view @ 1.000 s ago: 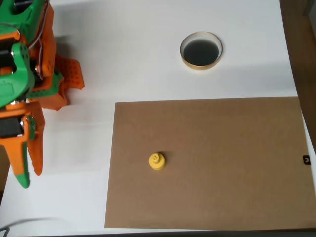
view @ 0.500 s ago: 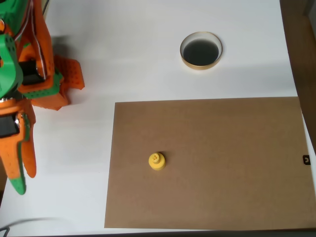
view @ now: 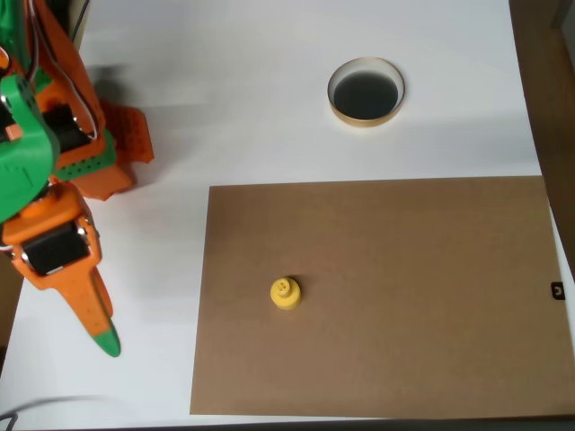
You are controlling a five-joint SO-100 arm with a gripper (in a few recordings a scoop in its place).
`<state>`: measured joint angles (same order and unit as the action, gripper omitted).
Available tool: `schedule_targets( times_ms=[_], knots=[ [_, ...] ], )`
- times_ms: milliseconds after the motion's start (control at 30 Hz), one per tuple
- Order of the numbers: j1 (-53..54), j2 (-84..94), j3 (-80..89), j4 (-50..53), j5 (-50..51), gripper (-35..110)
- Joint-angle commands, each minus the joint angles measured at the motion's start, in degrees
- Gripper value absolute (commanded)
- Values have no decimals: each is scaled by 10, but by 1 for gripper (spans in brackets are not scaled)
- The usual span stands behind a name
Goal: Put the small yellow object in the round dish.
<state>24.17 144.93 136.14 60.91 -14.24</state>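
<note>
The small yellow object (view: 286, 293), a round base with a knob on top, stands upright on the left part of a brown mat (view: 404, 269). The round dish (view: 366, 92), dark inside with a tan-gold rim, sits on the white table behind the mat and holds nothing. My orange and green gripper (view: 103, 337) hangs over the white table at the left, well to the left of the yellow object and off the mat. Its fingers are partly open, one with a green tip, with nothing between them.
The arm's orange base (view: 108, 153) stands at the left edge. A small black clip (view: 557, 290) sits at the mat's right edge. The white table ends at a dark strip (view: 550, 81) on the right.
My gripper has swung from the far left edge toward the right and downward in the picture, nearer to the mat. The yellow object and dish have not moved.
</note>
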Motion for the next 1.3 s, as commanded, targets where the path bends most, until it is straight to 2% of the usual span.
schedule_targets(
  times_ms=[0,567,967,1267],
  knots=[
    [-15,-51,-69,9,0,24],
    [-105,-343,-250,74,11,31],
    [-214,-422,-325,114,33,32],
    [-250,-519,-345,90,51,31]
  ],
)
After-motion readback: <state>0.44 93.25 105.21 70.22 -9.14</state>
